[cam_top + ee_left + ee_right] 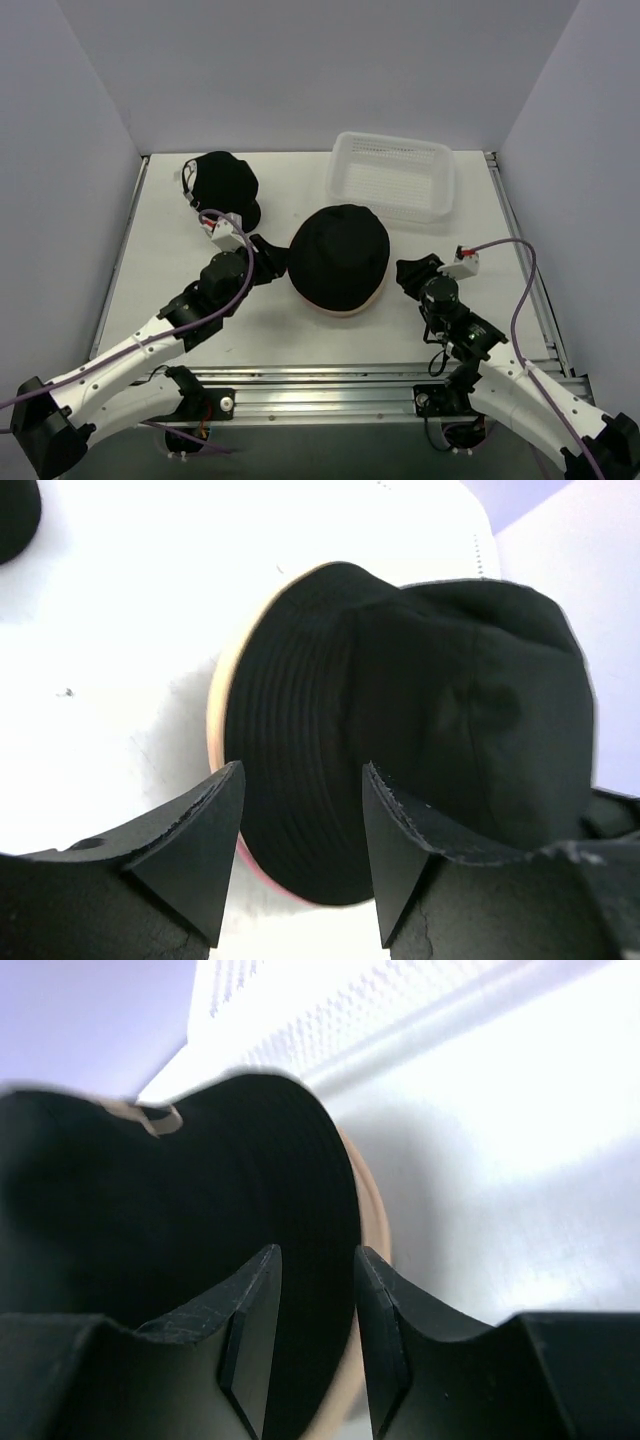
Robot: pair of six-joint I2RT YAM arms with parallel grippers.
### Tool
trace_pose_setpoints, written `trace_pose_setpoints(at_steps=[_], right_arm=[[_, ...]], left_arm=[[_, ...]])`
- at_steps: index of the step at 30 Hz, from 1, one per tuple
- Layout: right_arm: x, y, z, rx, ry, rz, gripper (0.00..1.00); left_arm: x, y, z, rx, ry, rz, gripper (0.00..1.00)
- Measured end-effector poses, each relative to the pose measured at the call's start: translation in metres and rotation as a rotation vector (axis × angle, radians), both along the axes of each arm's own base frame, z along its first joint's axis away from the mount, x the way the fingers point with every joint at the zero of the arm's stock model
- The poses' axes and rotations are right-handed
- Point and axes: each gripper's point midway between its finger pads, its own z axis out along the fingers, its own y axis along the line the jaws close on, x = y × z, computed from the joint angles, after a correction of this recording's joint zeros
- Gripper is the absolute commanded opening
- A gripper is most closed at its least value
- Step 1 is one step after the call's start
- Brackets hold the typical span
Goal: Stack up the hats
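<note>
Item one: black bucket hat (339,255), crown up, at the centre of the top view, topping a stack. We note a tan brim (375,1222) and a pink brim (262,878) peeking from under its edge.

Item two: black cap (222,185), upper left of the top view, apart from the stack.

Left gripper (272,260): just beside the stack's left edge, jaws parted fairly wide, holding nothing.

Right gripper (408,272): just beside the stack's right edge, jaws parted narrowly; we see nothing gripped.

White mesh basket (391,177): upper right, on the white table (150,240).
</note>
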Motion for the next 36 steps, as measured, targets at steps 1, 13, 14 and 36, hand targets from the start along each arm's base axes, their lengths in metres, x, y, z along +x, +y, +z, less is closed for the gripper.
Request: trace_pose_setpoints(at_steps=[1,13,14,36], right_arm=[[0.007,0.0,0.01,-0.014,-0.006,-0.008,0.31],[0.095,-0.002,0.018,0.017,0.037,0.062,0.28],[0.094,0.003,0.013,0.034,0.036,0.089,0.28],[0.055,-0.003,0.085,0.021,-0.136,0.148,0.55]], left_arm=[[0.007,0.0,0.001,0.011,0.005,0.007,0.59],[0.048,-0.016,-0.071,0.129,0.17,-0.039,0.58],[0.05,-0.018,-0.071,0.123,0.165,-0.045,0.58],[0.041,0.004,-0.011,0.153,0.076,-0.012,0.94]])
